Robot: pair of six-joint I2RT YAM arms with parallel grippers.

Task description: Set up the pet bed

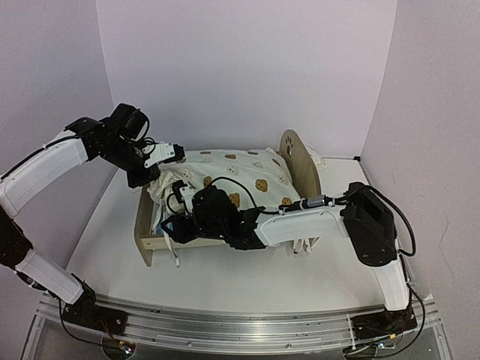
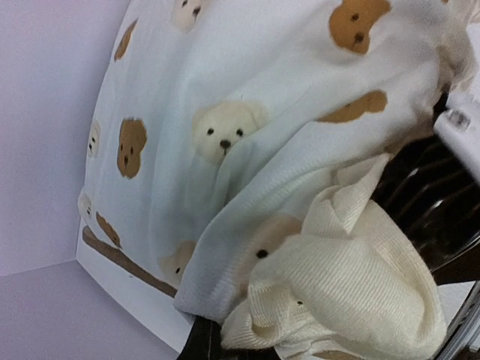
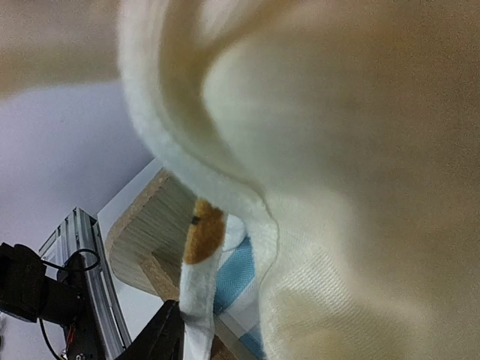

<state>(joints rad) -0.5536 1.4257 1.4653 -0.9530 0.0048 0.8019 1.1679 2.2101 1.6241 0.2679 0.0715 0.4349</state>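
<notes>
Left pincer [image 1: 150,174]: closed on a fold of the bedding [image 1: 240,169] at the far corner of the foot end. The wrist view shows bear-print cloth bunched right at the fingers. The cloth is held raised, probably so the edge can be drawn over the frame.
Right pincer [image 1: 174,225]: reaches across to the near corner of the foot end, buried in the ruffle. Cream cloth fills the wrist view. Whether it grips the cloth cannot be told.
Bed [image 1: 144,236]: stands on the bench [image 1: 225,277], between the arms, lengthwise left to right.
Headboard [image 1: 298,159]: upright at the right end, with a paw cutout showing above the bedding.
Foot end: at the left, under both pincers. The right wrist view shows a wood corner [image 3: 142,232] and the striped base [image 3: 232,277] exposed beside the cloth.
Bedding position: lies over most of the frame, with a ruffle hanging off the near side. At the foot end it is gathered, not flat.
Step in hand (judged): spreading and seating the foot-end edge, one corner per arm.
Risk (judged): uneven pull could drag the cloth off the headboard end or shift the light frame.
</notes>
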